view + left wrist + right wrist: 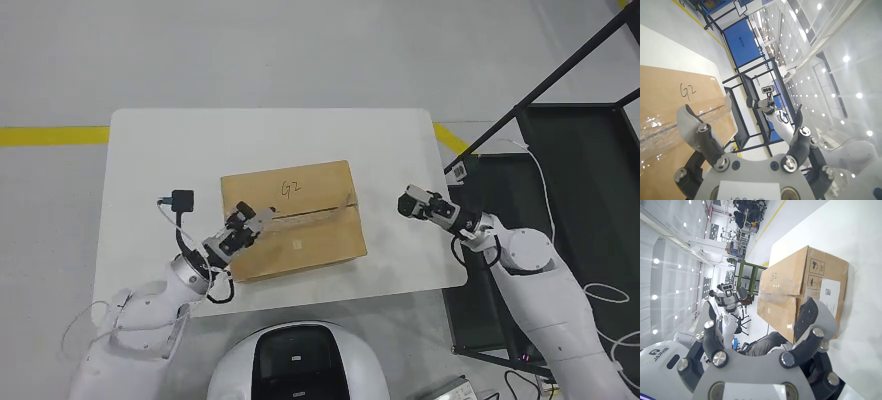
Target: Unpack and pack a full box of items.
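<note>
A closed brown cardboard box (pixel 296 218) marked with handwritten letters sits mid-table, its top seam sealed with clear tape (pixel 662 126). My left gripper (pixel 247 225) is open over the box's left top edge, both fingers in the air. My right gripper (pixel 413 203) is open and hovers off the box's right side, a short gap away. In the right wrist view the box (pixel 791 289) shows its labelled side face beyond the open fingers (pixel 807 315).
The white table (pixel 150 170) has bare surface behind and to the left of the box. A dark metal rack (pixel 560 190) stands off the table's right edge. A yellow floor line (pixel 50 135) runs behind.
</note>
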Controlling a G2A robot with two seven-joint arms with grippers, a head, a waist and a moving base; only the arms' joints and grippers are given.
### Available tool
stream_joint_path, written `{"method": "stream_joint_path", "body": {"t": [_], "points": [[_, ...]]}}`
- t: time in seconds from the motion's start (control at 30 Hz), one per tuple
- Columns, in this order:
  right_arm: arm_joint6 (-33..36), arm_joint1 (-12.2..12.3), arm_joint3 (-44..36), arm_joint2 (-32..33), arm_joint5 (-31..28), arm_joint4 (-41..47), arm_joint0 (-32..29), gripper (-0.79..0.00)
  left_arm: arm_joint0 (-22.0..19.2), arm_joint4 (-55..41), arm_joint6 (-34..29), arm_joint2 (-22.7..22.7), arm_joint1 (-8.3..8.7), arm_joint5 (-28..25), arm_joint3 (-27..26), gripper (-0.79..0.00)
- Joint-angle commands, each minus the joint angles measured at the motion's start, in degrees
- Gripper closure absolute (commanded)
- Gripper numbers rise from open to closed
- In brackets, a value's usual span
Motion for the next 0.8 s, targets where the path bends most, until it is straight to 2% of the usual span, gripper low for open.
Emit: {"method": "stream_joint_path", "body": {"t": [0.0, 0.23, 0.47, 0.6, 0.7, 0.77], "points": [[0.71, -0.03, 0.46, -0.06, -0.49, 0.18, -0.04, -0.785, -1.12, 6.72, 2.31, 2.49, -0.20, -1.82, 0.40, -0.785], [2.40, -0.31, 2.48, -1.34, -1.43, 0.83, 1.36, -0.785, -4.65, 23.75, 8.95, 7.95, -0.80, -4.59, 1.58, -0.785], [3.51, -0.56, 4.28, -2.23, -1.69, 1.46, 2.51, -0.785, -8.42, 48.88, 16.83, 11.86, -1.01, -5.66, 3.61, -0.785], [4.38, -0.63, 4.91, -2.40, -1.76, 2.06, 2.74, -0.785, -10.79, 60.83, 18.61, 13.68, -0.96, -6.37, 5.52, -0.785], [5.64, -0.65, 5.26, -2.60, -1.47, 2.27, 3.04, -0.785, -11.92, 66.78, 19.28, 14.50, -0.94, -5.96, 6.65, -0.785], [5.64, -0.65, 5.26, -2.60, -1.47, 2.27, 3.04, -0.785, -12.12, 67.53, 19.72, 14.57, -0.96, -5.77, 6.50, -0.785]]}}
